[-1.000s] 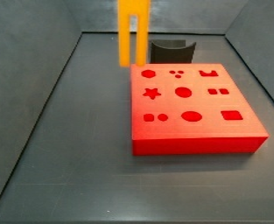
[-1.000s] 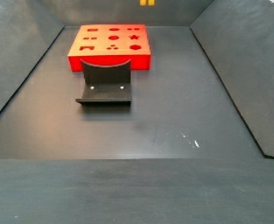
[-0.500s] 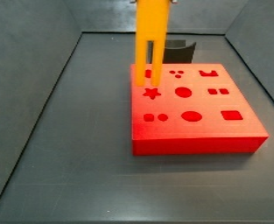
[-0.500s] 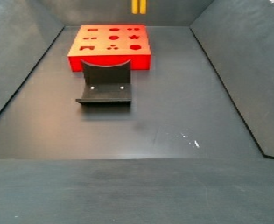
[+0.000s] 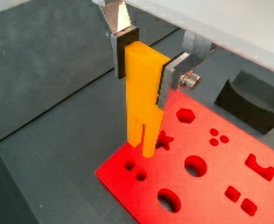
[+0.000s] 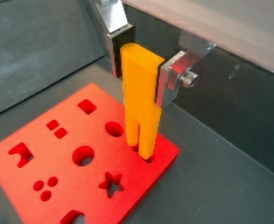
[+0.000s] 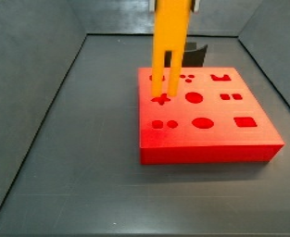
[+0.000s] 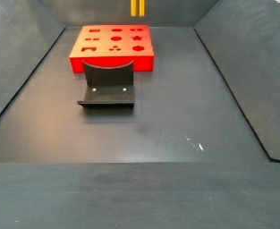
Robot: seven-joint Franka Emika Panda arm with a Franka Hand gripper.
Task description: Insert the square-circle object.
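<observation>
My gripper (image 5: 147, 63) is shut on the top of the square-circle object (image 5: 143, 105), a tall orange-yellow bar held upright with its two prongs pointing down. Both appear again in a wrist view, the gripper (image 6: 145, 63) and the bar (image 6: 142, 109). The flat silver fingers (image 5: 174, 74) clamp the bar's sides. In a side view the bar (image 7: 169, 46) hangs over the far left part of the flat red block (image 7: 215, 130), its prong tips close above the holes near the star. I cannot tell whether the prongs touch. Only the bar's lower end (image 8: 137, 7) shows in a side view.
The red block (image 8: 112, 46) with shaped holes lies at the far end of the dark walled bin. The dark fixture (image 8: 107, 88) stands right beside it and also shows in a side view (image 7: 192, 52) and a wrist view (image 5: 258, 101). Bin walls slope up on both sides.
The bar has moved right from beside the block's far left corner to over its top, and has come down, so the prongs now hang just above the holes.
</observation>
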